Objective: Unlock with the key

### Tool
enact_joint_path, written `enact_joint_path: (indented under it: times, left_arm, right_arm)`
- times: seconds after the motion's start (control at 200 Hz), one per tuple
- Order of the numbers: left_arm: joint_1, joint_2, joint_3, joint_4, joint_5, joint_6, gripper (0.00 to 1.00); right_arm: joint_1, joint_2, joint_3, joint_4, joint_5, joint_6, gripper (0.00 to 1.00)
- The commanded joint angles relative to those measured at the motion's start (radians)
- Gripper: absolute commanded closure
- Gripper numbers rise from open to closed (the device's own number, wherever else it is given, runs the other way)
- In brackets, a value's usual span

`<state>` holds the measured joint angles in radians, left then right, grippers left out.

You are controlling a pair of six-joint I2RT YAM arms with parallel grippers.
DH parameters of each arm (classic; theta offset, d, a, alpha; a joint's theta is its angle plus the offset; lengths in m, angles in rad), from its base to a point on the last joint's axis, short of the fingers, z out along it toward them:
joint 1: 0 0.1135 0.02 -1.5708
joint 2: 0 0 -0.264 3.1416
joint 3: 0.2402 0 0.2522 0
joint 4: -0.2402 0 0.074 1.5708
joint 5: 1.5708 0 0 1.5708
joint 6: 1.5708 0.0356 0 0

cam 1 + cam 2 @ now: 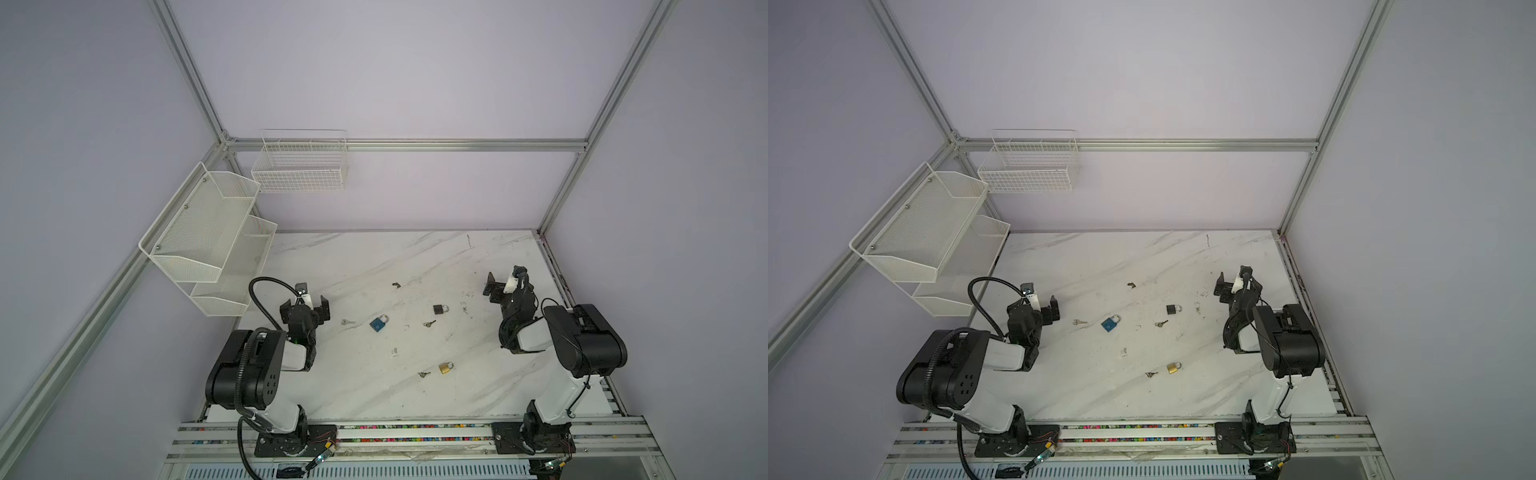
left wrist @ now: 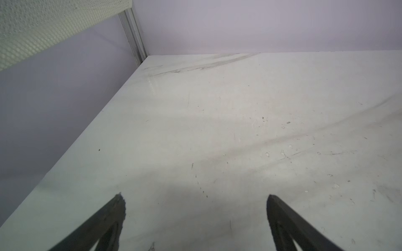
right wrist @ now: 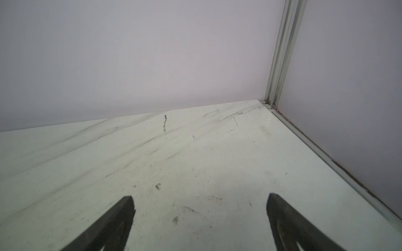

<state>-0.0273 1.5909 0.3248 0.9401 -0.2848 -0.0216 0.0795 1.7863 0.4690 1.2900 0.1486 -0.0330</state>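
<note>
Three padlocks lie on the marble table in both top views: a blue one [image 1: 379, 323] [image 1: 1111, 323], a black one [image 1: 440, 309] and a brass one [image 1: 445, 368]. Several small keys lie loose among them: a silver key [image 1: 347, 322] left of the blue padlock, a dark key [image 1: 429, 323] below the black one, and another key [image 1: 424, 374] beside the brass one. My left gripper [image 1: 305, 306] [image 2: 195, 196] is open and empty, left of the silver key. My right gripper [image 1: 505, 279] [image 3: 200, 196] is open and empty at the far right. Neither wrist view shows a lock or key.
A fourth key [image 1: 396, 285] lies farther back near the middle. White mesh shelves [image 1: 216, 232] hang on the left wall above the table's edge, and a wire basket [image 1: 301, 166] hangs on the back wall. Aluminium rails [image 1: 415, 432] run along the front edge.
</note>
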Motion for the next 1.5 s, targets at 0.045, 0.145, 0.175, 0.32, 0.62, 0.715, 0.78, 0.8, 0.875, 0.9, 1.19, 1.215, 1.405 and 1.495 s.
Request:
enact_joint_path:
  times: [0.045,0.145,0.175,0.32,0.62,0.715,0.78,0.8,0.875,0.9,1.19,1.215,1.405,1.495]
  left_arm:
    - [0.005,-0.014,0.047,0.032,0.009,0.013,0.0]
    - [0.006,-0.014,0.046,0.033,0.009,0.012,0.0]
    - [0.006,-0.014,0.047,0.032,0.009,0.013,0.0]
    - [0.006,-0.015,0.047,0.032,0.009,0.013,0.0]
    - [0.006,-0.014,0.047,0.031,0.009,0.012,0.0]
    - [0.006,-0.014,0.047,0.032,0.009,0.013,0.0]
    - [0.006,-0.014,0.047,0.031,0.009,0.013,0.0]
    - [0.007,-0.014,0.046,0.031,0.009,0.013,0.0]
    - [0.006,-0.015,0.046,0.031,0.009,0.013,0.0]
    - [0.006,-0.016,0.047,0.03,0.009,0.012,0.0]
    - [0.005,-0.03,0.039,0.034,-0.004,0.009,0.0]
    - [0.005,-0.037,0.04,0.029,-0.01,0.008,0.0]
    - [0.004,-0.161,0.043,-0.09,-0.02,-0.003,0.0]
    - [0.004,-0.262,0.055,-0.192,-0.034,-0.026,0.0]
  right_arm:
    - [0.005,-0.006,0.002,0.045,-0.007,-0.019,0.02]
    - [0.004,-0.007,0.001,0.045,-0.007,-0.02,0.02]
    - [0.005,-0.007,0.003,0.045,-0.007,-0.019,0.02]
    - [0.004,-0.008,0.002,0.045,-0.006,-0.019,0.02]
    - [0.005,-0.008,0.002,0.045,-0.007,-0.018,0.03]
    - [0.005,-0.005,0.001,0.046,-0.007,-0.019,0.02]
    - [0.006,-0.005,0.001,0.046,-0.007,-0.018,0.02]
    - [0.005,-0.005,0.002,0.045,-0.007,-0.018,0.02]
    - [0.005,-0.007,0.001,0.045,-0.006,-0.019,0.02]
    - [0.005,-0.007,0.001,0.046,-0.007,-0.02,0.02]
    - [0.005,-0.015,-0.001,0.045,-0.017,-0.017,0.03]
    - [0.005,-0.026,0.003,0.032,-0.02,-0.017,0.03]
    - [0.004,-0.127,0.027,-0.089,-0.005,-0.015,0.03]
    - [0.006,-0.185,0.041,-0.163,0.008,-0.005,0.02]
